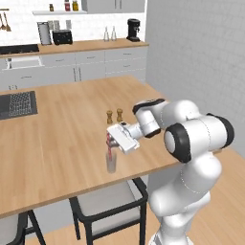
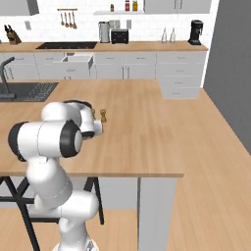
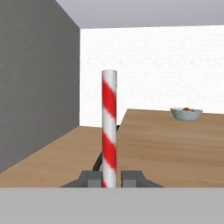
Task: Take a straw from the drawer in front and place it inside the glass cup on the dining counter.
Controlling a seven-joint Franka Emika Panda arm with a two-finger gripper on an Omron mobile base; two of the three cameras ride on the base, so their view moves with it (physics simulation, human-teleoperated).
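The straw [image 1: 109, 150] stands nearly upright, its long axis vertical, lower end down inside the glass cup [image 1: 111, 163] and upper end clamped between the jaws of the gripper [image 1: 110, 140]. The cup is a small clear tumbler near the front edge of the wooden tabletop [image 1: 57, 139], with the straw inside it. Seen from the hand, the straw [image 3: 109, 131] is a thin stick with red and white spiral stripes.
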